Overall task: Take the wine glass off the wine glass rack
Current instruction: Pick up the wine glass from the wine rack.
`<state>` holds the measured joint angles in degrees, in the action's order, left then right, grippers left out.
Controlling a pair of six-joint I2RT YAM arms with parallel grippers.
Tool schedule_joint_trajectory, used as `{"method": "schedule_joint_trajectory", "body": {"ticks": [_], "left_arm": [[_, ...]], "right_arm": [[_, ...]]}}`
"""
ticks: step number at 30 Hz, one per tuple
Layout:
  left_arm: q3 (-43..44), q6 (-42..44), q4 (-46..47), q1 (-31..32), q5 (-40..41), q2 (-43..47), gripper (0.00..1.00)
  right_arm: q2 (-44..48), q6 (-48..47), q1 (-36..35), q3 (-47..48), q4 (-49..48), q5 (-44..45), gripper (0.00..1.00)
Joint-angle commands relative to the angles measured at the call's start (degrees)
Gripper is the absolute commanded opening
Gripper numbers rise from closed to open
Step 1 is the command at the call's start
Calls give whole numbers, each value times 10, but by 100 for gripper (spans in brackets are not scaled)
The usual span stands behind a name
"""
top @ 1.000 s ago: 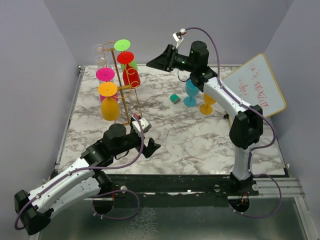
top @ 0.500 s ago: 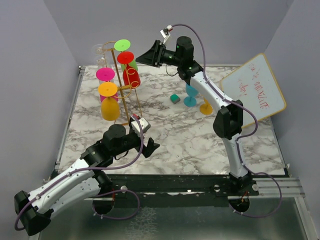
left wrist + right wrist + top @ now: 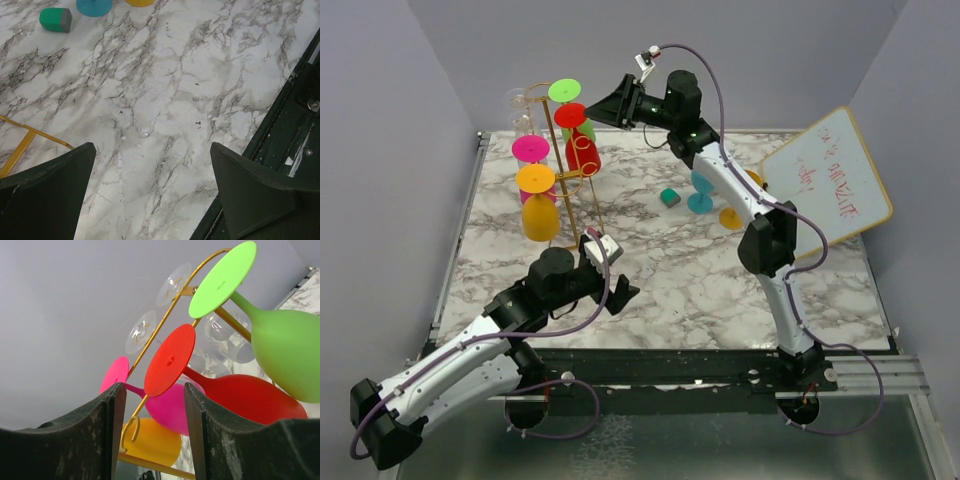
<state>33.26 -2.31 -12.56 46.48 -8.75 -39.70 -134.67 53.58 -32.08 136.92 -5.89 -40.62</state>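
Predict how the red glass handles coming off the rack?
Red wine glass looks like opaque plastic: probably light, not brittle. Hung by its foot, it may swing. Wine glass rack is thin wire; a snag could tip it.

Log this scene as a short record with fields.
rack: wine glass rack, upright, far left of marble table
hanging: green wine glass, red wine glass, pink wine glass, orange wine glass, clear glasses
right gripper: open, empty, aimed at red glass's foot
left gripper: open, empty, over table beside rack's base
standing on table: blue wine glass, second orange wine glass
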Motion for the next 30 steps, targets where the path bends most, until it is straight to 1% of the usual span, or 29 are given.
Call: {"method": "schedule_joint_trajectory", "body": {"ticks": [1, 6, 8, 10, 12, 20, 24, 30], "left_arm": [[-8, 5, 5, -4, 0, -1, 99], [-6, 5, 5, -7, -3, -7, 99], [-6, 5, 5, -9, -7, -9, 99], [-5, 5, 5, -13, -10, -11, 99], [-6, 4, 5, -16, -12, -13, 99], [-5, 2, 6, -23, -17, -17, 99], [-6, 1, 7, -24, -18, -19, 99], [-6, 0, 8, -25, -21, -22, 99]], "right_arm": [[-38, 15, -6, 36, 18, 36, 54], [-53, 6, -7, 73, 27, 51, 54], [-55, 10, -7, 75, 18, 49, 54], [-58, 18, -7, 76, 13, 47, 51], [-58, 19, -7, 82, 31, 58, 50], [-57, 26, -13, 84, 49, 86, 50], [-62, 40, -16, 89, 37, 82, 50], [-61, 38, -19, 98, 40, 87, 46]]}}
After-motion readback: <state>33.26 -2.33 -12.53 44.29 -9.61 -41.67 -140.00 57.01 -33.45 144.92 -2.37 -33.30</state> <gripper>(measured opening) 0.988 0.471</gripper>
